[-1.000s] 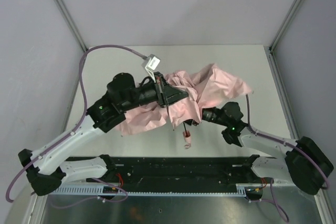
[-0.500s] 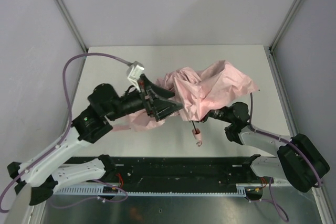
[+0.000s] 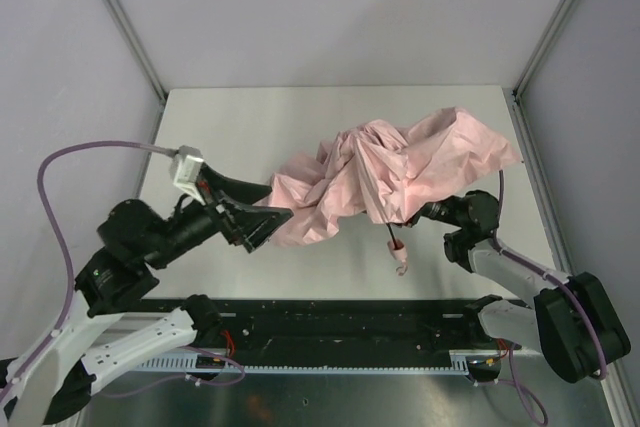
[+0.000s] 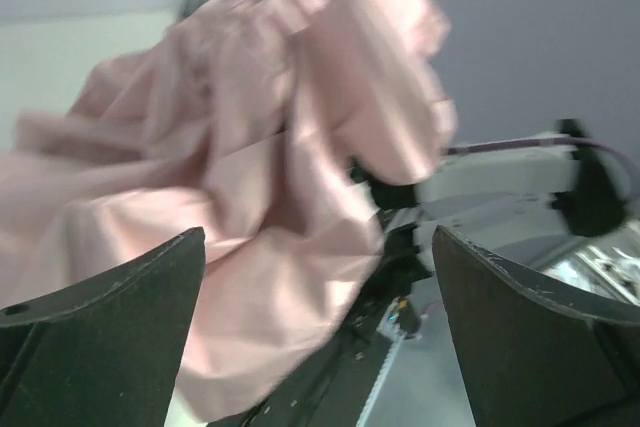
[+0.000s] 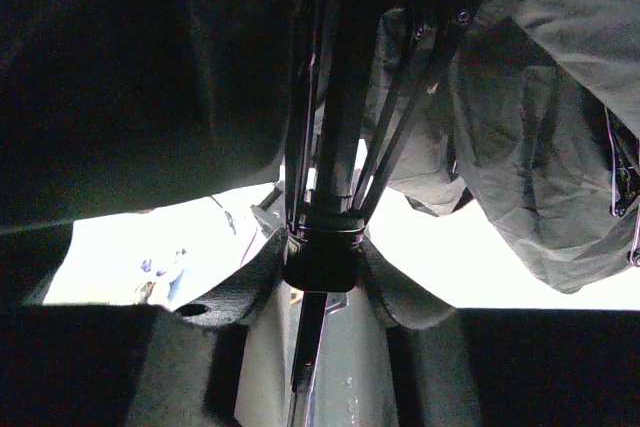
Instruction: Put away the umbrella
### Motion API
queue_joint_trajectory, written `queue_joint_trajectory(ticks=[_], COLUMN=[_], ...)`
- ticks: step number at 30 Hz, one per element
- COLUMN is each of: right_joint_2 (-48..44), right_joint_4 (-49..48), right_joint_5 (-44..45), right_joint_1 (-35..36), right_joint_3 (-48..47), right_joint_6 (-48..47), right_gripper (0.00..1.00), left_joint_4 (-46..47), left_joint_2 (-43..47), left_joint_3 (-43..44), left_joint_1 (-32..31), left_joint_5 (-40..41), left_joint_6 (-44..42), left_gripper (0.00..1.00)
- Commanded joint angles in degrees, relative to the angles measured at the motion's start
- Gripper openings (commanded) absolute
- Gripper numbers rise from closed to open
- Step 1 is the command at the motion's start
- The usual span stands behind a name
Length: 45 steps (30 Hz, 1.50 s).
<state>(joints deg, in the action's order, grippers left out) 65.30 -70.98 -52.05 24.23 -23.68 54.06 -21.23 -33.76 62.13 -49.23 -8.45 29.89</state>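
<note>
The left hand (image 3: 272, 202) has let go of the umbrella (image 3: 390, 167) and has drawn back to the near left, and its jaws now stand wide apart beside the fabric's left edge. The umbrella has shifted to the right together with the right hand (image 3: 428, 213), and its pink handle (image 3: 400, 259) now hangs further right.

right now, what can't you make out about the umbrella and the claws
- Right wrist view: dark and backlit. The right claw is closed around the shaft, and the handle lies past the bottom edge.
- Top view: the umbrella canopy hides that claw's tips.
- Left wrist view: the fabric beyond the open left claw is too blurred to trace its folds.
</note>
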Motion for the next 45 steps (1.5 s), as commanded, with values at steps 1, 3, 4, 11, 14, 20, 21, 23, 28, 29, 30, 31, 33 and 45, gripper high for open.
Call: queue_joint_trajectory(ticks=[1, 3, 4, 11, 14, 20, 21, 23, 28, 29, 30, 31, 33, 45], right_joint_2=[-3.2, -3.8, -4.0, -3.7, -1.7, 4.1, 4.6, 5.1, 3.2, 2.7, 2.2, 1.7, 0.7, -11.0], right_joint_4=[-14.7, -14.7, -14.8, -15.1, -15.2, -16.1, -16.5, -16.9, -16.9, -17.0, -17.0, -17.0, -16.7, 12.7], right_joint_5=[-4.1, -4.6, -4.7, -4.4, -3.4, 0.3, 0.7, 0.9, 1.3, 1.2, 1.2, 1.3, 2.6, 20.2], right_joint_1=[-0.6, -0.7, -0.7, 0.9, 3.5, 12.2, 13.0, 13.7, 11.0, 10.1, 9.2, 8.3, 6.3, 7.4], right_joint_3=[-1.0, -1.0, -1.0, -1.3, -1.3, -2.9, -3.1, -3.2, -1.8, -1.5, -1.2, -0.9, 0.0, 0.4], right_joint_6=[2.3, 3.0, 3.3, 3.4, 1.9, -1.5, -1.5, -1.4, -0.1, 0.2, 0.6, 0.9, 1.3, -13.9], right_gripper=[0.00, 0.00, 0.00, 0.00, 0.00, 0.00, 0.00, 0.00, 0.00, 0.00, 0.00, 0.00, 0.00, 0.00], left_joint_4=[-9.5, -9.7, -9.5, -2.9, 5.7, 14.7, 14.9, 15.0, 15.0, 14.9, 14.7, 14.6, 13.8, 2.3], left_joint_2=[-1.1, -1.4, -1.9, -12.5, -15.8, -25.8, -26.8, -27.5, -22.8, -21.0, -18.8, -15.9, -10.9, -6.4], left_joint_3=[-3.2, -3.9, -4.2, -2.7, -0.8, 8.0, 8.7, 9.0, 3.7, 2.2, 0.7, -0.8, -3.0, -1.4], left_joint_1=[1.1, 2.1, 2.6, 3.4, 2.9, -3.4, -3.7, -3.9, -3.9, -3.8, -3.6, -3.2, -2.1, -0.4], left_joint_5=[11.4, 12.9, 12.6, -3.4, -10.2, -12.4, -12.2, -12.0, -10.1, -9.4, -8.7, -7.9, -7.1, -7.6], left_joint_6=[-1.5, -0.9, -0.7, -0.3, 2.1, 2.9, 3.0, 2.9, 2.6, 2.3, 2.2, 2.2, 2.7, 5.8], left_gripper=[0.99, 0.99, 0.99, 0.69, 0.40, 0.08, 0.06, 0.04, 0.40, 0.49, 0.58, 0.67, 0.82, 0.90])
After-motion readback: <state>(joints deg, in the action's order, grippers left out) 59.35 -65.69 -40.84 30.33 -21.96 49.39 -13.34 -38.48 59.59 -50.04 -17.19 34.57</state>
